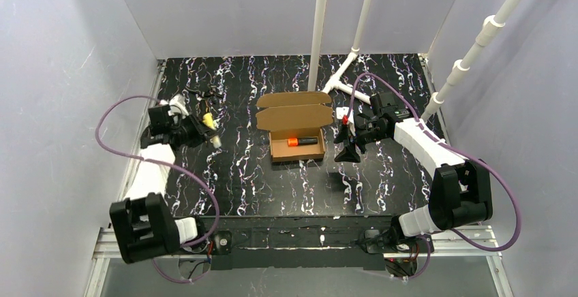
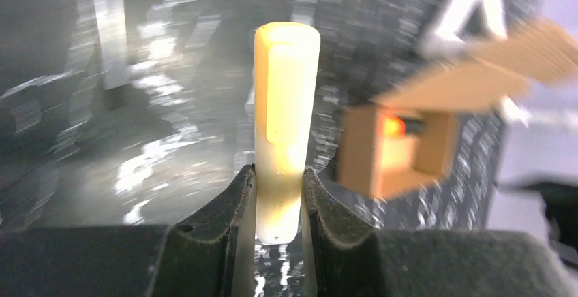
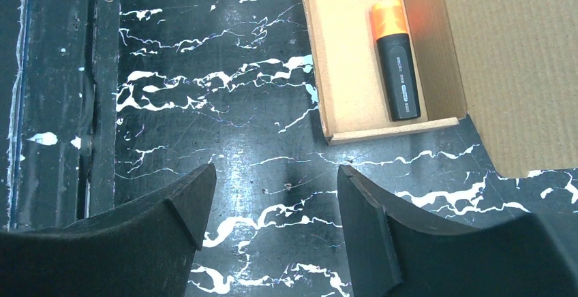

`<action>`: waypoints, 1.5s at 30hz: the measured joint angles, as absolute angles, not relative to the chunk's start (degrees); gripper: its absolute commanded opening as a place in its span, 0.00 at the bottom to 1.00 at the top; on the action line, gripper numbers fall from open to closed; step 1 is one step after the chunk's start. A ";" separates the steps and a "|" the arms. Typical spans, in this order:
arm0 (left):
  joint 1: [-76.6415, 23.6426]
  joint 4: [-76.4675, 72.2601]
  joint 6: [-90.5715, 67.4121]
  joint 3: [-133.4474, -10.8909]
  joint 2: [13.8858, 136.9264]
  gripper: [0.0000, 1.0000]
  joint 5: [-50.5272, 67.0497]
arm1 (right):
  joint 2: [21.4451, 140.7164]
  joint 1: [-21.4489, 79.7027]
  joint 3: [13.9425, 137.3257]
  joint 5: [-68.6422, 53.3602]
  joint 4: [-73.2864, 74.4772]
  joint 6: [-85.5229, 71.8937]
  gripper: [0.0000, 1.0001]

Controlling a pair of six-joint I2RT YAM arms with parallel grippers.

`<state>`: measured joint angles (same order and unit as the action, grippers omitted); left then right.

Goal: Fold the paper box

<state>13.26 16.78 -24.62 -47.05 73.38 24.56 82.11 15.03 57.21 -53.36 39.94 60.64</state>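
The paper box [image 1: 297,150] is a brown cardboard tray at the table's middle, its lid [image 1: 294,114] open and leaning back. An orange-capped black highlighter [image 1: 302,141] lies inside. My left gripper [image 1: 208,132] is well left of the box, shut on a pale yellow marker [image 2: 286,99] that sticks out past the fingertips; the left wrist view is blurred, with the box [image 2: 361,154] off to the right. My right gripper [image 3: 276,174] hangs open over bare table just right of the box [image 3: 347,58], near its front corner, with nothing between its fingers.
White pipes [image 1: 317,31] rise from the back of the black marbled table [image 1: 259,188], with a pipe joint [image 1: 344,72] lying behind the box. White walls close in on three sides. A dark strip [image 3: 102,92] marks the table's edge in the right wrist view.
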 measured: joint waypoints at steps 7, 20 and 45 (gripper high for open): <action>-7.46 3.46 -14.13 -43.75 67.55 0.00 44.56 | 82.11 15.03 57.21 -53.36 39.94 60.66 0.75; -33.50 9.19 9.93 -58.85 80.20 0.10 30.33 | 82.13 15.00 57.21 -53.28 39.92 60.84 0.75; -29.50 2.96 0.75 -48.29 69.23 0.98 10.52 | 82.87 14.94 55.31 -49.04 32.80 54.72 0.71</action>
<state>-29.50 2.96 0.75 -48.29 69.23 10.52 82.87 14.94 55.31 -49.04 32.80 54.72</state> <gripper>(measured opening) 0.922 0.718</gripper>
